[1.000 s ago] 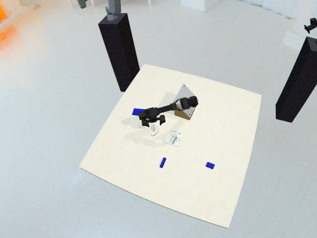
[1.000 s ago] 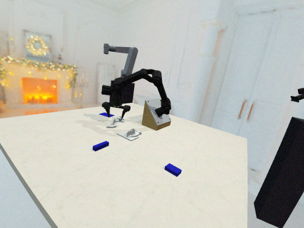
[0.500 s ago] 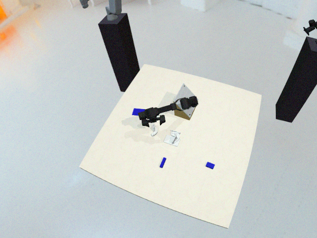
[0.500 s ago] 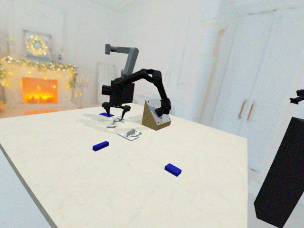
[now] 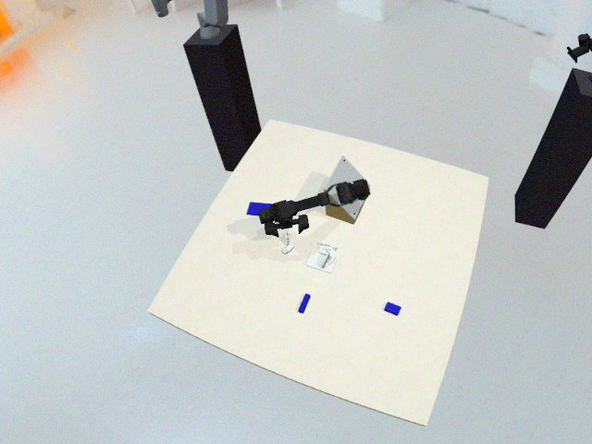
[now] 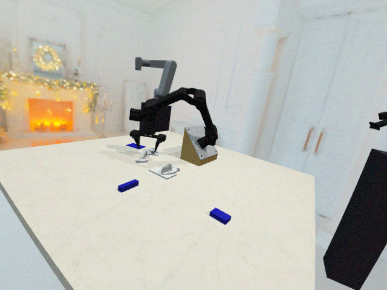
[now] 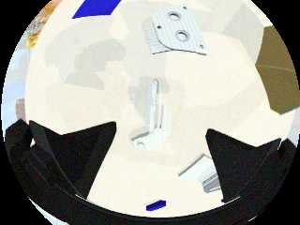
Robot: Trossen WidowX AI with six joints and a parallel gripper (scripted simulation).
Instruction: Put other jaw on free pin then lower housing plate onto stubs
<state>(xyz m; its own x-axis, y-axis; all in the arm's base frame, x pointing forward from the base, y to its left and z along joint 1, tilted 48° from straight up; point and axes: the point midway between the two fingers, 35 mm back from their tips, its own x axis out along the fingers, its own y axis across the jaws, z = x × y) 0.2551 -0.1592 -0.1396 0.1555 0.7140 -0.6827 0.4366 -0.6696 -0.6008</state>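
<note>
My gripper (image 5: 287, 232) (image 6: 147, 150) (image 7: 163, 130) is open and empty, with its fingertips above the table on either side of the loose jaw. The loose white jaw (image 5: 287, 249) (image 6: 142, 159) (image 7: 152, 111) lies on the table with its long part standing up. The base plate (image 5: 313, 262) (image 6: 155, 171) (image 7: 193, 168) lies nearby and carries the other jaw (image 5: 326, 258) (image 6: 167, 168) (image 7: 212, 183). The free pin cannot be made out. The housing plate (image 6: 151, 152) (image 7: 190, 29), with two round holes, lies beyond the loose jaw; the gripper hides it in the top view.
A wooden wedge (image 5: 337, 214) (image 6: 187, 148) (image 7: 281, 70) with a grey sloping face stands under the arm's base. A flat blue piece (image 5: 255, 208) (image 6: 135, 145) (image 7: 97, 7) lies past the gripper. Two blue blocks lie on the table, one long (image 5: 304, 303) (image 6: 127, 185) and one short (image 5: 392, 308) (image 6: 220, 215).
</note>
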